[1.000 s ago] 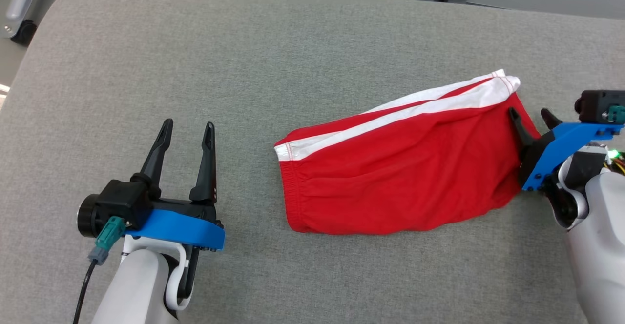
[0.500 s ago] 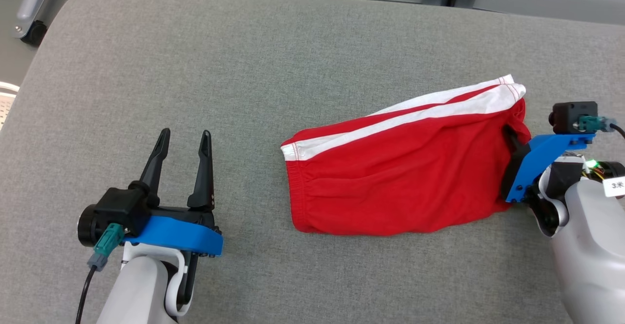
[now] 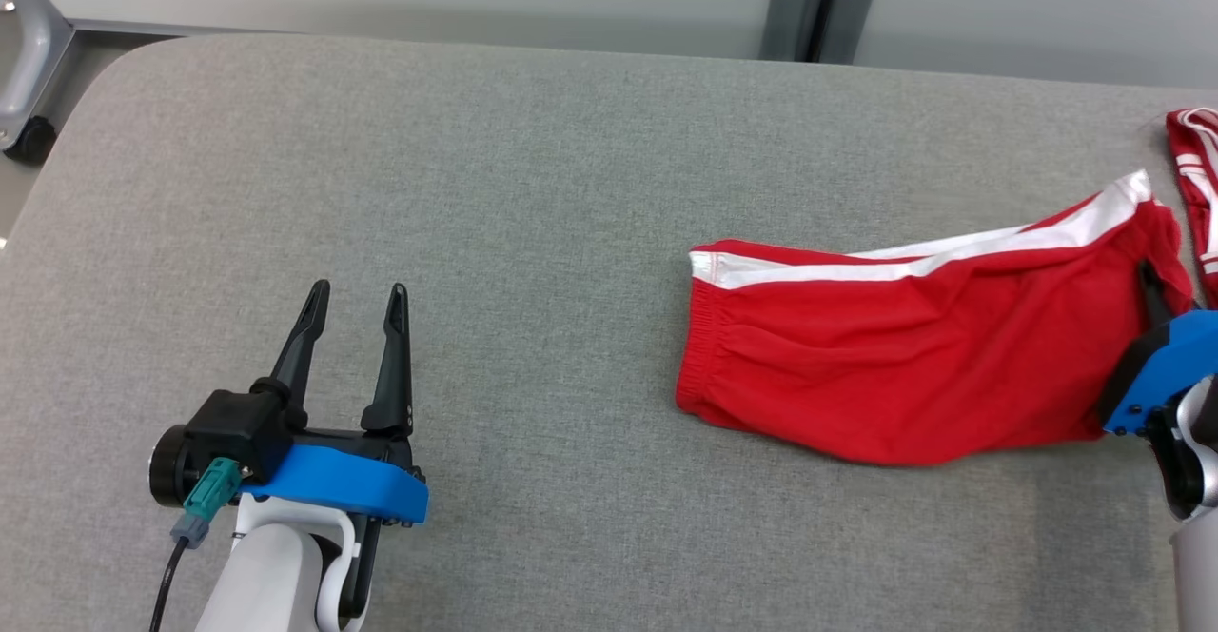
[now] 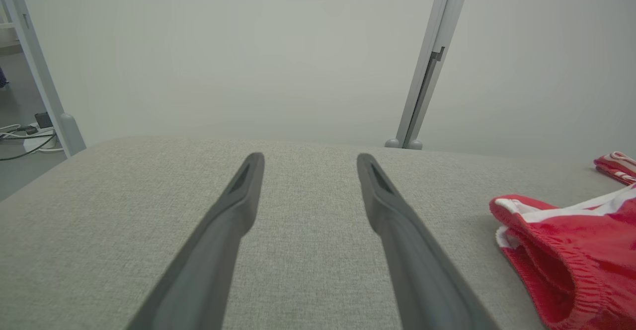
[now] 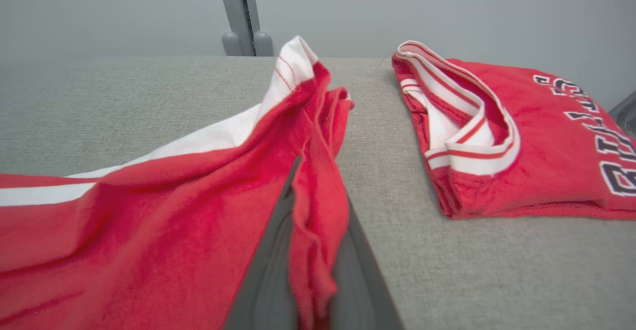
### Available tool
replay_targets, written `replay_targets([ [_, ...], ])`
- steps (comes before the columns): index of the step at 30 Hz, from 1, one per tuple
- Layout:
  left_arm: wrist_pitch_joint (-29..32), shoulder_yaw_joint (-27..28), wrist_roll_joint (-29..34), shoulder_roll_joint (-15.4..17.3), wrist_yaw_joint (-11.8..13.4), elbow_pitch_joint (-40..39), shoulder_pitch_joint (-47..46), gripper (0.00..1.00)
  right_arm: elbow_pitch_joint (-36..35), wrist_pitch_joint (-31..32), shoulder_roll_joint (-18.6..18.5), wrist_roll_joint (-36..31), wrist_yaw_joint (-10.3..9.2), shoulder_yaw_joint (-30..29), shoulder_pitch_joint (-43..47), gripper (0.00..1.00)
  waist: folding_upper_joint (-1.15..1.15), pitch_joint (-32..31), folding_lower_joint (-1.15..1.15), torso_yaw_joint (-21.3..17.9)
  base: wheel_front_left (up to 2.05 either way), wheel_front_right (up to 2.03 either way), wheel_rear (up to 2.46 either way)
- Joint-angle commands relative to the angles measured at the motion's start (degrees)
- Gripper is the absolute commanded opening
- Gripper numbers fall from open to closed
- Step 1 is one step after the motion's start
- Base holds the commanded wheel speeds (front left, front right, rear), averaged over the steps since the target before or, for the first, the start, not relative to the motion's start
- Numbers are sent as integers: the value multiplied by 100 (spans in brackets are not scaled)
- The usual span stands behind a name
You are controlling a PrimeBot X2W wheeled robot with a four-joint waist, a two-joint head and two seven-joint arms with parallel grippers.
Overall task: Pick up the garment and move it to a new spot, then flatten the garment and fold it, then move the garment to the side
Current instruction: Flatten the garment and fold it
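The garment [image 3: 913, 356] is a pair of red shorts with a white side stripe, folded and lying on the grey padded table [image 3: 476, 185] at the right. My right gripper [image 3: 1156, 294] is shut on the shorts' right end; the right wrist view shows a bunch of red cloth [image 5: 313, 220] pinched between its two dark fingers. My left gripper [image 3: 354, 304] stands open over bare table at the lower left, well clear of the shorts. In the left wrist view the shorts' waistband [image 4: 546, 250] lies at the right edge, beyond the open left gripper [image 4: 305, 161].
A folded red jersey [image 5: 521, 136] with white trim and lettering lies on the table just right of the shorts; its edge [image 3: 1194, 175] shows at the head view's right border. A grey post [image 3: 814, 4] stands behind the table's far edge.
The right gripper has shut on the shorts' right end and dragged them to the right across the table. The head camera has also shifted. The left gripper has stayed open in place.
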Motion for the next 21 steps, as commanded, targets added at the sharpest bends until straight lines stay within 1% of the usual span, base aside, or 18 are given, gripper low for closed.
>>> replay_targets([
  [1, -23, 19, 5, 24, -8, -2, 55, 100, -186, 65, 27, -127, -1, -61, 149, 0, 0, -53, 0, -49, 0, 0, 0],
  [4, -23, 10, 2, 51, -18, 10, 100, 100, -853, 326, 190, -428, -1, -133, 377, 0, 0, -124, 0, -96, 0, 0, 0],
  [6, -23, -5, -7, 57, -24, 28, 104, 100, -1260, 488, 309, -572, 0, -40, 512, 0, 0, -162, 0, -107, 0, 0, 0],
  [9, -23, -35, -20, 49, -30, 53, 111, 100, -1786, 721, 477, -658, 0, 302, 605, 0, 0, -204, 0, -105, 0, 0, 0],
  [11, -23, -57, -31, 44, -33, 71, 108, 100, -2014, 879, 520, -710, 0, 639, 615, 0, 0, -224, 0, -90, 0, 0, 0],
  [14, -23, -119, -50, 27, -39, 94, 99, 100, -2139, 1131, 611, -684, 0, 1299, 510, 0, 0, -242, 0, -38, 0, 0, 0],
  [16, -23, -153, -52, 15, -42, 102, 72, 100, -2077, 1287, 677, -630, 0, 1738, 406, 0, 0, -239, 0, 12, 0, 0, 0],
  [18, -23, -171, -78, 4, -45, 95, 47, 100, -1910, 1393, 746, -560, 0, 2135, 297, 0, 0, -224, 0, 60, 0, 0, 0],
  [21, -23, -195, -102, -14, -47, 95, 12, 100, -1476, 1453, 831, -479, 0, 2549, 98, 0, 0, -183, 0, 151, 0, 0, 0],
])
